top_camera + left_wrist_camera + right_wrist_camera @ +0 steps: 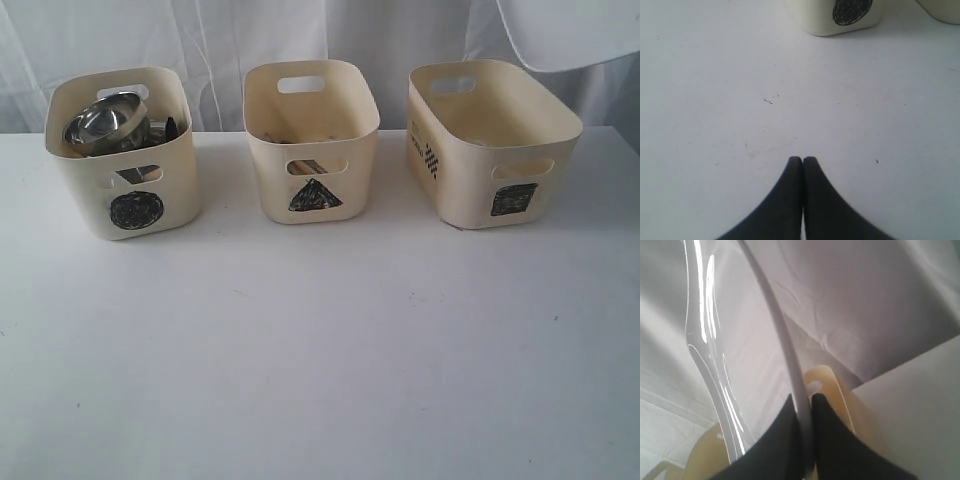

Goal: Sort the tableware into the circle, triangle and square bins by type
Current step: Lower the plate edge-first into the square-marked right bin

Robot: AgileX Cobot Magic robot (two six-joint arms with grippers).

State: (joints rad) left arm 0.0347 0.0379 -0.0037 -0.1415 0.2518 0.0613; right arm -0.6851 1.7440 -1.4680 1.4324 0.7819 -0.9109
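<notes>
The right gripper point(802, 402) is closed on the rim of the large white square plate point(781, 335); its two black fingers pinch the thin edge from both sides, with only the rim between them. In the right wrist view the plate rises away from the fingers, glossy with light stripes, and a cream bin is seen under it. In the exterior view only a part of this plate shows, at about 1 o'clock, in the air above the square bin point(470, 185) and apart from it. The gripper itself is outside that view.

The left gripper point(802, 160) is fully closed and holds nothing; its tips touch each other above the bare white table point(320, 350). In its wrist view the lower front of the circle bin point(90, 190) is near.

On the table the three bins stand in one row: the circle bin at 10 o'clock, the triangle bin point(270, 170) at 12 o'clock, the square bin at 2 o'clock. A steel bowl point(100, 122) lies tilted on top of other steel pieces in the circle bin. Through the handle cutout of the triangle bin some brown and grey pieces show, but I cannot tell which ones. A white curtain point(220, 50) hangs behind the bins.
</notes>
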